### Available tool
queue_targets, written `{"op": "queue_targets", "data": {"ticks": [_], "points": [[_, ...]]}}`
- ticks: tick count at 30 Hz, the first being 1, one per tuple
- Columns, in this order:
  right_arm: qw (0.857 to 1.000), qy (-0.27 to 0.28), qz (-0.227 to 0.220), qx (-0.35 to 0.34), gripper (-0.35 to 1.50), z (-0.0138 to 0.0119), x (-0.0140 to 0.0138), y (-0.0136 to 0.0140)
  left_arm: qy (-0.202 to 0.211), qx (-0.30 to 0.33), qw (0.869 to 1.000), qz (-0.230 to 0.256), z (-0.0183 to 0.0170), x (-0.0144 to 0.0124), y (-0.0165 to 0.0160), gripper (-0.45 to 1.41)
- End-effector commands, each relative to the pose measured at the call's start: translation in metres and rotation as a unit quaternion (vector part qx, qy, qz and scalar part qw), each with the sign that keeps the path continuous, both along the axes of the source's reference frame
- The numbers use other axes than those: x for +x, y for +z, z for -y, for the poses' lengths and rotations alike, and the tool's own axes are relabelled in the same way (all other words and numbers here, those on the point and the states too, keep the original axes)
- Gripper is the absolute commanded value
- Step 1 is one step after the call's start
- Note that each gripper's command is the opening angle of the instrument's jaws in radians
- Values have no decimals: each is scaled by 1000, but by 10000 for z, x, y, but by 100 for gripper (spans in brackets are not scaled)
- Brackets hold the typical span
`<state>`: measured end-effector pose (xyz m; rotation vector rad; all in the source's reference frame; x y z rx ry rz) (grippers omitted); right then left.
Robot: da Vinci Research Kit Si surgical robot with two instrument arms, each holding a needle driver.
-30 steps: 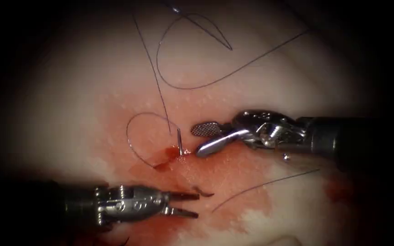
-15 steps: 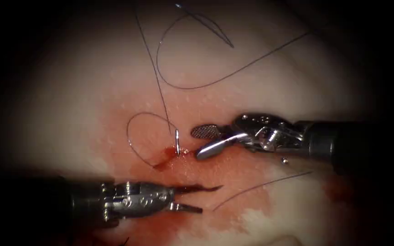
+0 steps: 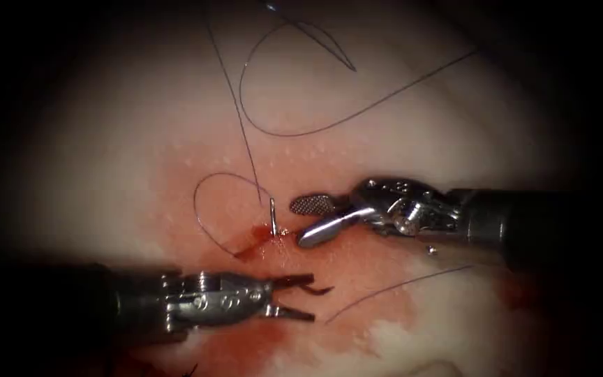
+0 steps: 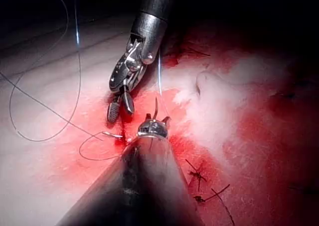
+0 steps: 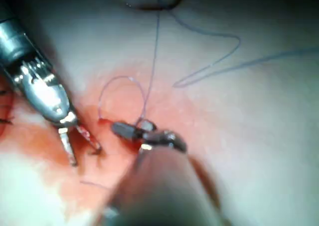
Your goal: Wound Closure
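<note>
The left pincer [image 3: 313, 299] has slid to the right since a second ago, so its tips now sit further in over the red fluid [image 3: 357, 265]. The right pincer [image 3: 300, 222] has crept a little left, closer to the needle [image 3: 272, 213]. The needle has not moved.

The needle stands up out of the tissue [image 3: 106, 160] in the middle of the red patch. A short shiny end pokes out, the middle of its curve is down inside the tissue, and its dark curved tip comes out again by the left pincer's jaws. The red fluid hides the line of the cut here, so I cannot tell which side of it the needle is on. The thread [image 3: 280, 132] starts beside this end, makes a small loop to the left, then runs up and swings in big loops over the pale tissue at the top.

The right pincer is wide open and holds nothing. Its tips are just right of the needle, near but not touching. The left wrist view shows this too, with the right pincer [image 4: 119, 109] spread above the needle [image 4: 112, 135].

The left pincer is also open and holds nothing. It lies low and left of the needle, with its jaws right at the needle's tip. The small dark curved bit [image 3: 321, 289] right at its top jaw is that tip. A loose bit of thread [image 3: 399, 283] lies on the tissue under the right pincer.
</note>
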<state>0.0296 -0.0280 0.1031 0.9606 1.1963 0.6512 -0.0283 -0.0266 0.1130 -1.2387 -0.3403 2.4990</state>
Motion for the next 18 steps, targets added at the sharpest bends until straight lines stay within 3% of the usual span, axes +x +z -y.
{"op": "queue_targets", "data": {"ticks": [1,8,11,13,16,18], "points": [[1000,0,-1,-1,78,0,8,5,-1,0,1000,1,2,-6,6,59],[1000,0,0,-2,74,2,8,7,-4,0,1000,-1,0,-12,12,59],[1000,1,0,-2,72,2,8,7,-4,-3,1000,-2,2,-13,18,49],[1000,1,0,-2,72,1,8,7,-5,-5,1000,-4,4,-14,22,24],[1000,3,1,-2,71,0,7,8,-12,2,1000,-5,7,-14,22,-42],[1000,5,2,-3,71,-1,6,8,-21,15,1000,-7,8,-14,18,-45]]}}
